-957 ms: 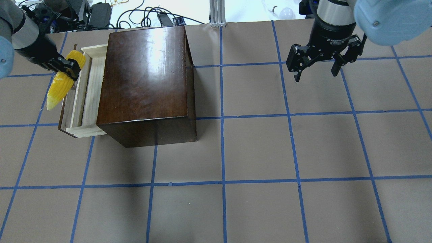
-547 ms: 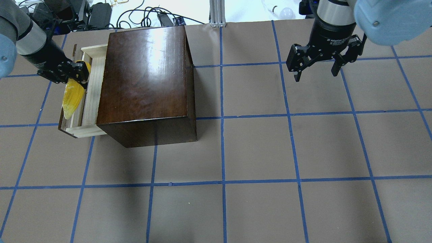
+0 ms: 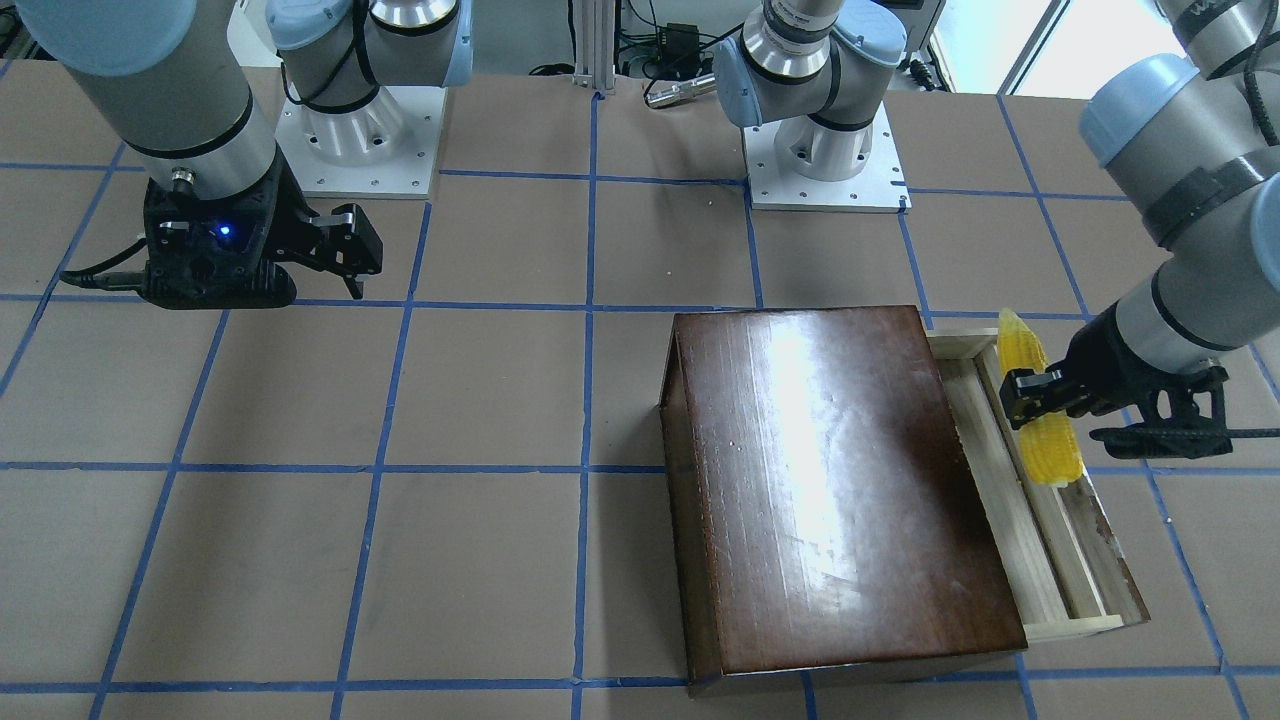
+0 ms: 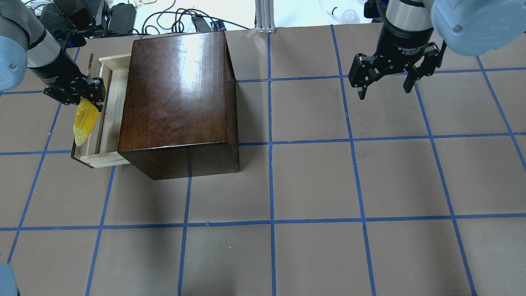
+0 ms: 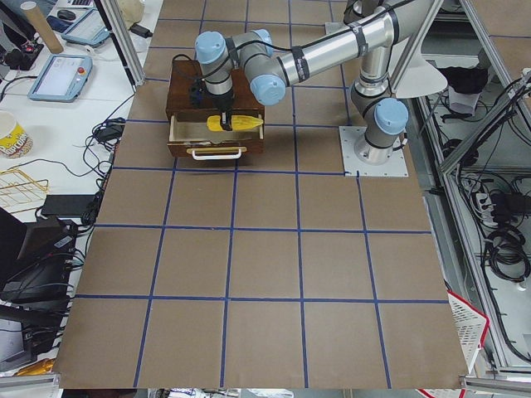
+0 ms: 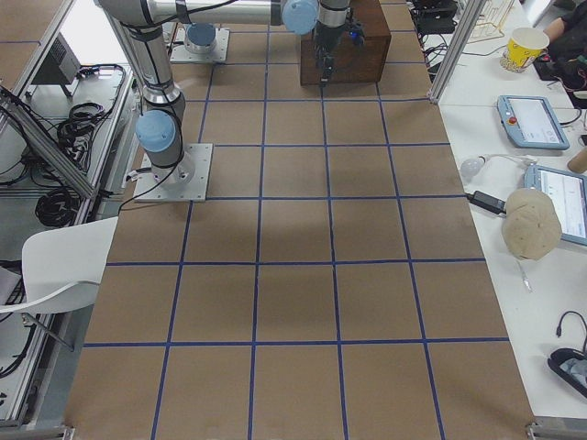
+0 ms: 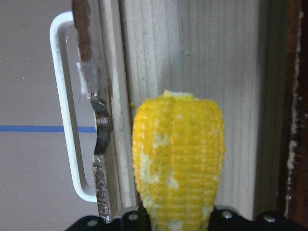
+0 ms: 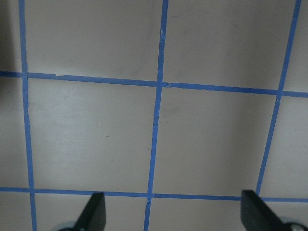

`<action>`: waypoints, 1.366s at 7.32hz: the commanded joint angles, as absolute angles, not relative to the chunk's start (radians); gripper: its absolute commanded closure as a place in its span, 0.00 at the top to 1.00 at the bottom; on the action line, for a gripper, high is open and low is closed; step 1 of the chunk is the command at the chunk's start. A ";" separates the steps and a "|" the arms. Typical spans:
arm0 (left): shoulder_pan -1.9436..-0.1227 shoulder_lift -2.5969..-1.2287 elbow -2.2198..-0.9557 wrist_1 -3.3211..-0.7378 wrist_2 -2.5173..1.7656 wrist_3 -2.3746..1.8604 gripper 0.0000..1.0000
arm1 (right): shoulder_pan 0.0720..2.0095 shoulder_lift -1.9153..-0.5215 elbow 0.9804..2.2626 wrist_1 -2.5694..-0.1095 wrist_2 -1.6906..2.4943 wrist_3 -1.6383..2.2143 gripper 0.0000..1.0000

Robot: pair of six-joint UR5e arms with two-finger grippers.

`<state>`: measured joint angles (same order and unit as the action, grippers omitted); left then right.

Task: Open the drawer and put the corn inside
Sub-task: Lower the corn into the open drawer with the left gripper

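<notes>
The large dark-brown wooden box [image 4: 176, 94] stands at the table's far left, and its drawer [image 4: 111, 111] is pulled out, showing the pale wood tray. My left gripper [image 4: 91, 95] is shut on the yellow corn [image 4: 84, 122] near its thick end. It holds the corn lengthwise over the drawer tray, close to the front panel. In the left wrist view the corn [image 7: 178, 159] hangs above the drawer floor [image 7: 202, 57], beside the white handle [image 7: 67, 120]. In the front view the corn [image 3: 1052, 450] lies over the drawer [image 3: 1010, 500]. My right gripper [image 4: 384, 87] is open and empty at the far right.
Cables and power bricks [image 4: 123, 16] lie beyond the table's back edge behind the box. An aluminium post [image 4: 265, 16] stands at the back middle. The right wrist view shows only brown paper with blue tape lines [image 8: 156, 120] below the right gripper.
My left gripper has lowered the corn a little over the drawer tray and turned it lengthwise. The right arm has not moved.
</notes>
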<state>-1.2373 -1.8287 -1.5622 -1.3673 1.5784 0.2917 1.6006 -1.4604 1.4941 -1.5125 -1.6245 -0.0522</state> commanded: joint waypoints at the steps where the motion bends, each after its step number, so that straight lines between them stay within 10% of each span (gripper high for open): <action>1: -1.238 -1.880 -1.456 -1.370 1.568 0.288 0.00 | 1.600 -1.460 1.494 -1.513 -1.624 -0.052 1.00; 3: -1.238 -1.894 -1.448 -1.370 1.557 0.279 0.00 | 1.601 -1.460 1.494 -1.513 -1.624 -0.052 1.00; 5: -1.239 -1.898 -1.451 -1.370 1.552 0.273 0.23 | 1.600 -1.460 1.494 -1.513 -1.624 -0.052 1.00; 6: -1.238 -1.899 -1.453 -1.370 1.551 0.270 0.99 | 1.600 -1.460 1.494 -1.513 -1.624 -0.052 1.00; 10: -1.238 -1.890 -1.451 -1.377 1.554 0.268 1.00 | 1.601 -1.460 1.494 -1.513 -1.624 -0.052 1.00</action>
<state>-1.2380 -1.8950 -1.4527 -1.3725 1.5537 0.2686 1.6004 -1.4604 1.4941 -1.5125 -1.6245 -0.0521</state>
